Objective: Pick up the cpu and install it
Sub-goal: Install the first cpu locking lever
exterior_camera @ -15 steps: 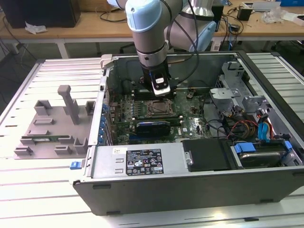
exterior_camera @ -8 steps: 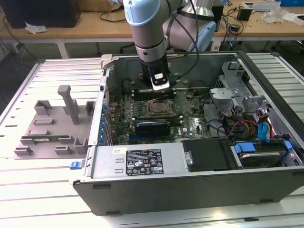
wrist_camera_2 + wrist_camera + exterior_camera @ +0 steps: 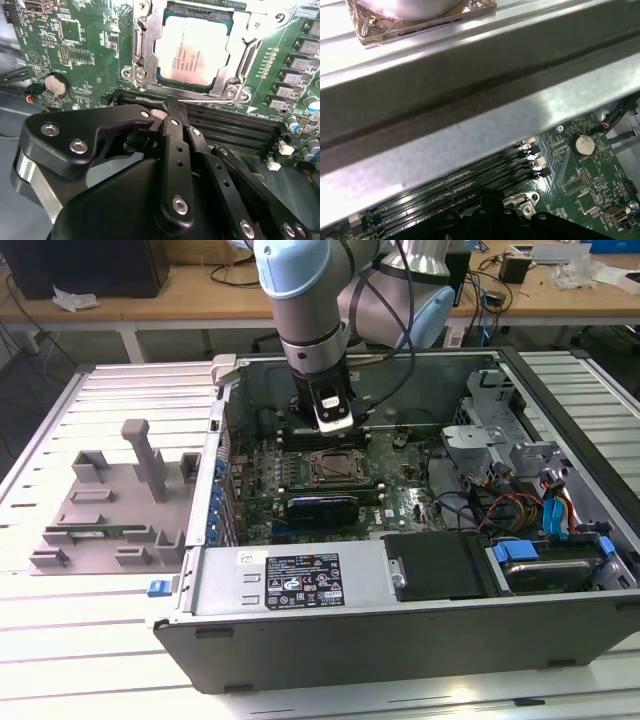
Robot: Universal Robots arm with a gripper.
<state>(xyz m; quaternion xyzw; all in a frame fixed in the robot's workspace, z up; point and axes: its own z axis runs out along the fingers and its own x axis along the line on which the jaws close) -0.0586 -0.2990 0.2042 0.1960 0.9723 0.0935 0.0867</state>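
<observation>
The cpu is a square chip with a silver-grey top, and it lies flat inside the metal-rimmed socket frame on the green motherboard. My gripper hovers just beside the socket, over the black memory slots. Its black fingers meet at the tips, shut with nothing between them. In the exterior view the gripper hangs inside the open computer case, just behind the socket. Its dark linkages also show in the first wrist view.
The open case lies on a slatted table, with drive bays and cables at the exterior view's right. A grey parts fixture sits at the left. A case wall runs close by the wrist. A coin battery sits near the socket.
</observation>
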